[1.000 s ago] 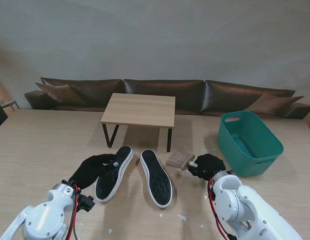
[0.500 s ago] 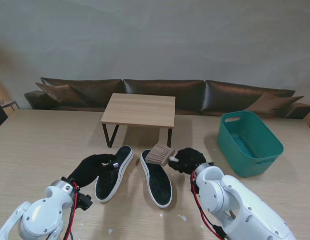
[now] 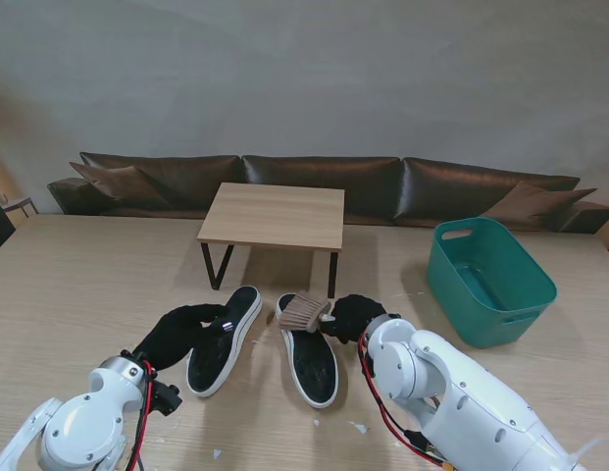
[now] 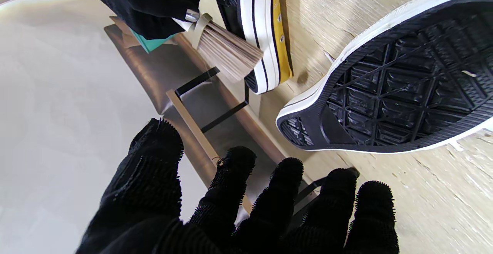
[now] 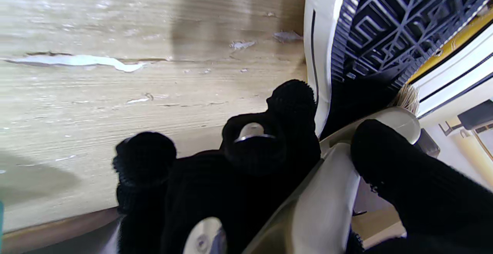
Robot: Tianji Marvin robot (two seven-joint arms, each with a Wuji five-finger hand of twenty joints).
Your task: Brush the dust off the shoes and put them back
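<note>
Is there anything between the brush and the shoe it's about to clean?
Nothing visible. The right robot hand holds the brush with its bristles right at the far end of the right shoe, which lies sole up. The other shoe lies to its left, clear of the brush.

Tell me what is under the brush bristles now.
Under the brush, which the right robot hand holds, lies the far end of the right shoe, sole up. The bristles cover that part of the sole.
</note>
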